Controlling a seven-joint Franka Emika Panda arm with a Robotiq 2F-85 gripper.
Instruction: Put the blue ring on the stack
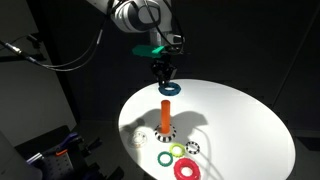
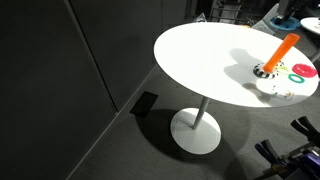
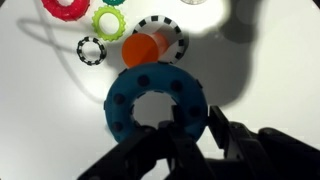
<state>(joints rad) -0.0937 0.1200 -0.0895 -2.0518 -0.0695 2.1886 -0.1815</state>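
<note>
Claw (image 1: 165, 72) is shut on the blue ring (image 1: 170, 89). In the wrist view I see the dark fingers (image 3: 180, 128) clamped across the ring's rim on the side nearest the claw (image 3: 197, 128), and the rest of the blue ring (image 3: 125, 100) lies flat ahead of them.

The ring hangs in the air, clear of the white table (image 1: 250, 120).

The stack (image 1: 166, 112) stands upright under the claw, and I see a gap between its orange top and the ring. In the wrist view the stack (image 3: 143, 48) shows just past the ring's far rim, not inside the hole.

Farther ahead of the claw and off to one side lie a small toothed ring (image 3: 92, 50), a green ring (image 3: 108, 20) and a red ring (image 3: 65, 8), all on the table.
</note>
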